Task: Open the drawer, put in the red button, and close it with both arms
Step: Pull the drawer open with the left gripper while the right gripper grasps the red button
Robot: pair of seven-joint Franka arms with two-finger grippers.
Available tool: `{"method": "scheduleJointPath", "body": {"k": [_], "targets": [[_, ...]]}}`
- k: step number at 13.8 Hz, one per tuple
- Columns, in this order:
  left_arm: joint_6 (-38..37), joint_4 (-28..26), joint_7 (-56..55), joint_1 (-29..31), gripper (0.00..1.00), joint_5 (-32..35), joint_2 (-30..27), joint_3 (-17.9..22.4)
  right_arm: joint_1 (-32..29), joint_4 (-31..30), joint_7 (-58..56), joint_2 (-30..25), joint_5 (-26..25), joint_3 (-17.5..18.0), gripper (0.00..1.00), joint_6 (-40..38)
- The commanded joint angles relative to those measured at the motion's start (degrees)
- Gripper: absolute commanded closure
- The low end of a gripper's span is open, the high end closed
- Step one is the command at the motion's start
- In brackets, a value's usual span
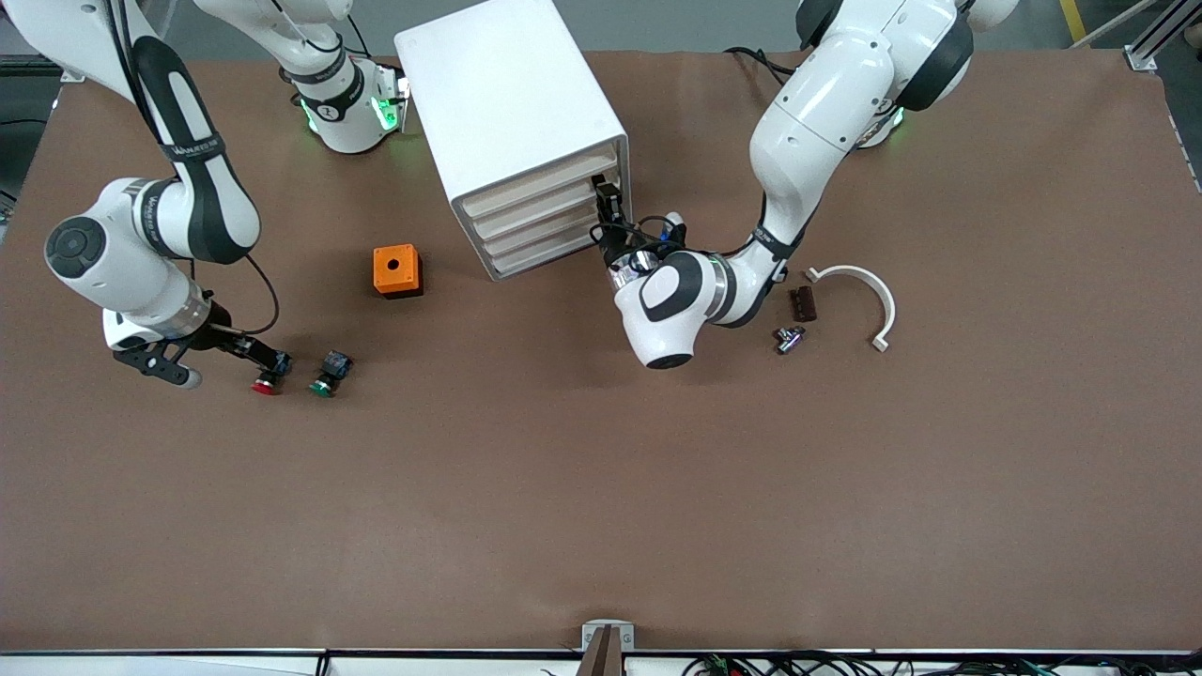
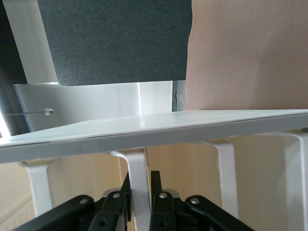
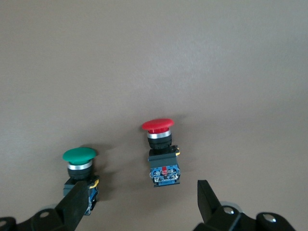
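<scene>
Front view: left hand (image 1: 608,218) clamped on a handle of second drawer (image 1: 535,191) from top, ready to pull. Right hand (image 1: 266,364), fingers apart, straddles red button (image 1: 267,383) lying on worktop (image 1: 601,488), w/ green button (image 1: 330,373) at its 3 o'clock, prob. lining up grasp.

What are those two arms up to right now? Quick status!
Left gripper pinching a handle on the drawer, all drawers shut. Right gripper open around the red button. Green button right beside it.

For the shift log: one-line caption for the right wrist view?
Right gripper open around the red button on the table, green button beside it.
</scene>
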Motion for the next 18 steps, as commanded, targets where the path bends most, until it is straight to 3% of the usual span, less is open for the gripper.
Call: {"method": "scheduleJointPath", "body": {"k": [1, 5, 18], "targets": [[-0.7, 0.7, -0.5, 1.9, 0.83, -1.1, 0.7, 0.0, 0.2, -2.5, 3.0, 1.2, -0.8, 0.0, 0.00, 4.8], [-0.7, 0.9, -0.4, 5.3, 0.83, -1.0, 0.6, 0.4, 0.1, -3.2, 3.0, 4.6, -0.8, 0.0, 0.00, 7.5], [1.8, 1.7, 0.0, 13.2, 0.82, -1.0, 0.8, 0.6, -1.5, -3.1, 0.7, 7.9, -3.7, -0.1, 0.00, 11.1]]}}
